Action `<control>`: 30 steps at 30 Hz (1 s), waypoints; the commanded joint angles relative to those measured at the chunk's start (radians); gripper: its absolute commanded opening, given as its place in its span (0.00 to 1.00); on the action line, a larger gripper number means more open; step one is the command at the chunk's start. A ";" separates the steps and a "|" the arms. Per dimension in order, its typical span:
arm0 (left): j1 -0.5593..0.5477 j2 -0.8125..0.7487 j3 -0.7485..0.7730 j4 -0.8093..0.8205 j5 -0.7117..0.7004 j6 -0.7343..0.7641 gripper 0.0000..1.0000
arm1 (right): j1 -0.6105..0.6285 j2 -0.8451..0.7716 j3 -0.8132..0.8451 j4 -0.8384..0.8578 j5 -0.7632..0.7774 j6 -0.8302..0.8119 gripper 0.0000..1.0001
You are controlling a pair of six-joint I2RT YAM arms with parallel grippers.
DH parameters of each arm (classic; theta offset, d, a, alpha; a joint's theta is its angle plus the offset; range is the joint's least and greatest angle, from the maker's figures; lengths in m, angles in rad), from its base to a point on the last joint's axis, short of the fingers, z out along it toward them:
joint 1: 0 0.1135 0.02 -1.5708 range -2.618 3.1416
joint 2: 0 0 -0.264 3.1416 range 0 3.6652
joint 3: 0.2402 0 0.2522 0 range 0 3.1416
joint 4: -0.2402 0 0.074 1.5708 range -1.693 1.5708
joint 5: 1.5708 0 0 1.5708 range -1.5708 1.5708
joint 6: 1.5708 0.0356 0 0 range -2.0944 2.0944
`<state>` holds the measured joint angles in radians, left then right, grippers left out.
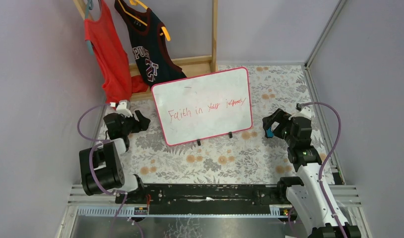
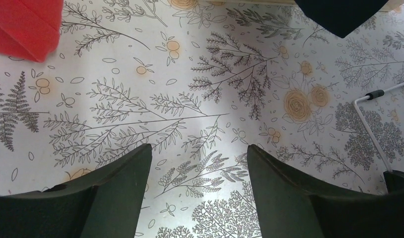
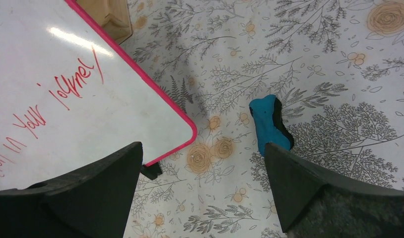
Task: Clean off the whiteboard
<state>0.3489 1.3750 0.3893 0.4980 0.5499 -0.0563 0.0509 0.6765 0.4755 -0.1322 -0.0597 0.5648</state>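
Observation:
The whiteboard (image 1: 205, 106) stands tilted in the middle of the table, with a pink-red frame, small black feet and red lettering on its face. Its lower right corner also shows in the right wrist view (image 3: 66, 84). A small blue and black eraser (image 3: 269, 124) lies on the cloth just right of the board, and shows in the top view (image 1: 270, 133). My right gripper (image 3: 202, 146) is open and empty above the cloth, between the board's corner and the eraser (image 1: 267, 127). My left gripper (image 2: 199, 148) is open and empty at the board's left edge (image 1: 143, 120).
A wooden clothes rack (image 1: 195, 64) stands behind the board with a red top (image 1: 108, 54) and a dark jersey (image 1: 148, 49). The red cloth (image 2: 24, 25) and a thin white rod (image 2: 371, 124) show in the left wrist view. Walls close in on both sides.

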 commanded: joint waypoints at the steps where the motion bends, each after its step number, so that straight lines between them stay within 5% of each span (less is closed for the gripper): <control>1: 0.007 0.019 0.039 0.033 -0.002 -0.005 0.71 | -0.002 -0.011 0.041 0.003 0.057 0.004 0.99; 9: 0.007 0.027 0.054 0.011 -0.001 -0.003 0.71 | -0.002 -0.040 0.057 -0.044 0.025 -0.070 0.99; 18: 0.006 0.042 0.078 -0.024 -0.001 0.000 0.72 | -0.002 0.402 0.379 -0.368 0.192 -0.144 0.94; 30: 0.008 0.056 0.095 -0.047 0.002 0.005 0.72 | -0.002 0.723 0.506 -0.387 0.181 -0.240 0.82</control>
<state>0.3492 1.4193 0.4477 0.4557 0.5503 -0.0563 0.0509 1.3262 0.9394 -0.4889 0.1226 0.3809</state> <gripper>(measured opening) 0.722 0.819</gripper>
